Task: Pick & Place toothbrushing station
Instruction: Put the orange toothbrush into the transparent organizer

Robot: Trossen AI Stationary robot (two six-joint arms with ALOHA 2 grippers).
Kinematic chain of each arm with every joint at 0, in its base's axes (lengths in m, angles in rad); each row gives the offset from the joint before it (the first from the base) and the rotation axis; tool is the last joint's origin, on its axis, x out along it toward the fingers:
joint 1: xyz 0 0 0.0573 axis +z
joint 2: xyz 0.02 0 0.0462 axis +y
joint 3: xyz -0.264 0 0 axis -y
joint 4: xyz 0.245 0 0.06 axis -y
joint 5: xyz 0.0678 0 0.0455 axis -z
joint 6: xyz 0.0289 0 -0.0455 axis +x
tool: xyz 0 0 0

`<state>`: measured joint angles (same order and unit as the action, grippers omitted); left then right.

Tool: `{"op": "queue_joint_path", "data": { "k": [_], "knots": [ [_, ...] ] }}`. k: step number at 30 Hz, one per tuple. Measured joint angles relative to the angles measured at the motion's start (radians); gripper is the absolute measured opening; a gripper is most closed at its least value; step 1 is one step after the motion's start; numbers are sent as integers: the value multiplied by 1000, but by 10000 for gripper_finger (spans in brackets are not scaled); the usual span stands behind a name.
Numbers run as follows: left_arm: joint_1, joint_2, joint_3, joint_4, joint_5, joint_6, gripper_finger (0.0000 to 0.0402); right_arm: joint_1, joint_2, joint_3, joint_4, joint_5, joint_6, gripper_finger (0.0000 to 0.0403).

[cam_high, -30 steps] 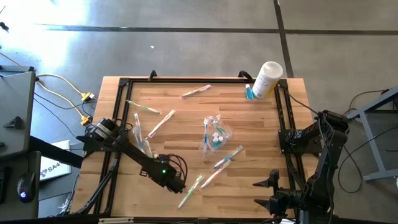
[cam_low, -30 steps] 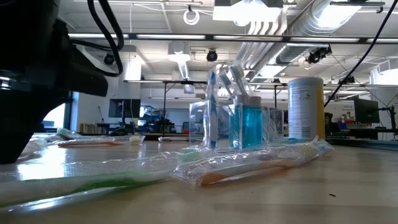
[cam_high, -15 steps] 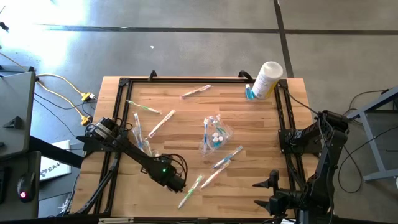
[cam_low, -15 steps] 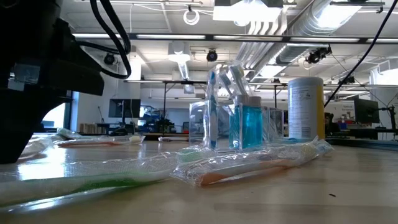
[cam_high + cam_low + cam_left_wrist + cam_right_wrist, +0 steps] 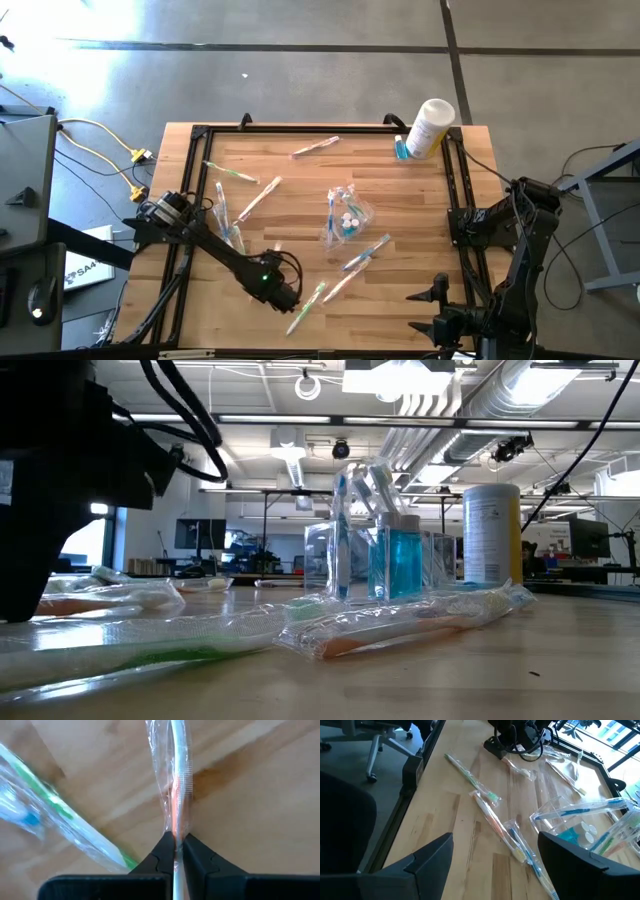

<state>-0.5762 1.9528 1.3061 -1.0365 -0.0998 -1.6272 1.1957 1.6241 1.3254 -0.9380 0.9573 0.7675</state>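
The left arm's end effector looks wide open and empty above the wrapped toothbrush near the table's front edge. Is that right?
Not quite. The left wrist view shows the left end effector shut on the wrapped toothbrush, its two fingers pinching the wrapper, not open and empty. It is indeed near the table's front edge, as the high view shows.

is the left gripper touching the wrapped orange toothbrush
Touching. The left wrist view shows the left gripper shut on the wrapped orange toothbrush, both fingertips pinching it.

Probably lab: exposed ducts, monitors
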Motion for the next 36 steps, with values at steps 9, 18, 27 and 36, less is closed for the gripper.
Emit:
{"op": "queue_joint_path", "data": {
  "k": [9, 18, 27, 36],
  "knots": [
    [7, 2, 349, -404, -250, 54, 6, 7, 0, 0, -9, -88, 85, 284],
    [-10, -3, 626, -285, -930, 505, 6, 61, 0, -1, -28, -84, 152, 284],
    [147, 1, 480, 223, -838, 987, 6, 87, 0, -1, -32, -40, 152, 284],
    [272, -1, 411, 430, -756, 1214, 6, 87, 1, -59, -23, -38, 155, 284]
  ]
}}
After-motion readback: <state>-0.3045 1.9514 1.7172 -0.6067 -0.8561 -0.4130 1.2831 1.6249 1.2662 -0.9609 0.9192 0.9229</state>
